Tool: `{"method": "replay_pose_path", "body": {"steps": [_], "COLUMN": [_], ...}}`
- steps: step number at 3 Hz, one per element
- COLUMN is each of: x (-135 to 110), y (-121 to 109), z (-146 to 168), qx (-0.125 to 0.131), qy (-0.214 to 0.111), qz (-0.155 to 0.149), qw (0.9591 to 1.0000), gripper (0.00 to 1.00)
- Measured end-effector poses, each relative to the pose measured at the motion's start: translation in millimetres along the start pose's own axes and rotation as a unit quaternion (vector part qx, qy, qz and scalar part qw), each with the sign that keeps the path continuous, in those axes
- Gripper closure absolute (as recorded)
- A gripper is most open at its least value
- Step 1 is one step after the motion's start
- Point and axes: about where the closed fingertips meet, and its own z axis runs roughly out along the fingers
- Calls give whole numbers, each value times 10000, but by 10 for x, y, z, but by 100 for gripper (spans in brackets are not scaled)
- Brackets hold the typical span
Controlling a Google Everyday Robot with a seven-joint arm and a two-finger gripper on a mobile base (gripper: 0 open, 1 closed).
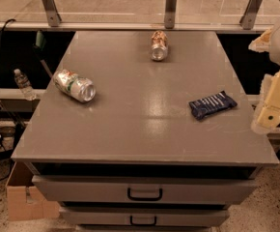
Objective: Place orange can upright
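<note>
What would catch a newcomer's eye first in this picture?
Two cans lie on their sides on the grey table: the orange can at the far middle, the silver can near the left edge. A dark blue packet lies toward the right, and the gripper sits beyond the table's right edge, away from all three.

I count two cans, the orange can (159, 45) and a silver can (74, 85), one blue packet (212, 105), one bottle (23, 84); my gripper (273, 111) hangs beside the table's (140, 134) right edge.
</note>
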Motion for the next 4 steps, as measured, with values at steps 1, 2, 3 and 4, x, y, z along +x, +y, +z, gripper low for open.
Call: {"method": "replay_pose_path", "body": {"steps": [1,2,3,4], "x": [0,-121,-428,-813], "y": [0,-255,-786,-1390], "z": [0,149,443,761], "qx": [1,32,135,350], "qy": [0,-105,-480,-903], "qz": [0,4,104,398], "qw": [10000,9999,9987,9945], "gripper": [0,0,0,0]}}
